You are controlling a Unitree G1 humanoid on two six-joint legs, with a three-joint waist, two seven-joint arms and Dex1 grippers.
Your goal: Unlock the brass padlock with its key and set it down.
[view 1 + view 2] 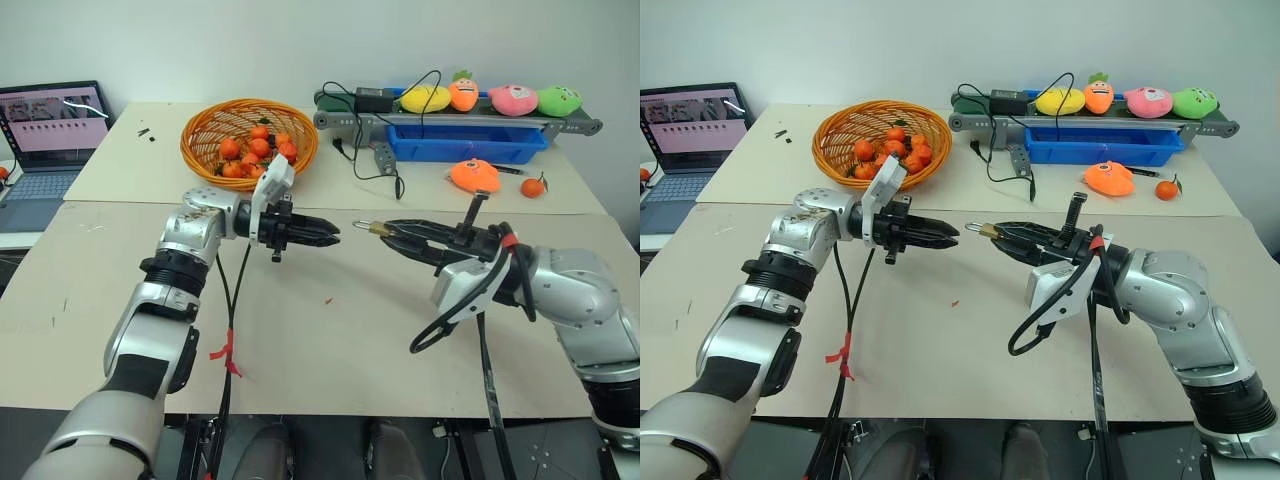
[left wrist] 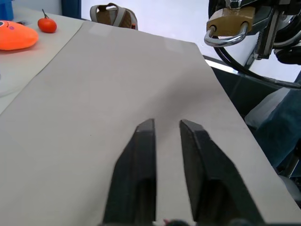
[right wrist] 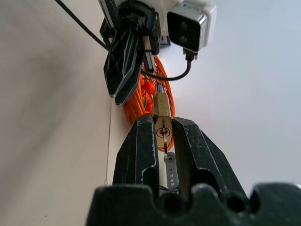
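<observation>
1. Right gripper (image 1: 385, 229): clamped on the brass padlock (image 1: 379, 229), held in the air over the table (image 1: 330, 340), shackle facing the other arm.
2. Key (image 3: 164, 137): seated in the padlock's keyhole, between the right fingers.
3. Left gripper (image 1: 335, 237): closed and empty, tips facing the padlock, near but apart.
4. Orange basket (image 1: 200, 130): behind, holding small oranges.

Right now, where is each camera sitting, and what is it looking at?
Left and right eye views: on the head, looking down at the table, both arms showing.
Left wrist view: behind the left claw, facing the brass padlock.
Right wrist view: behind the right claw, which pinches the padlock, key in its keyhole.
Shared: both wrist views show the padlock.
</observation>
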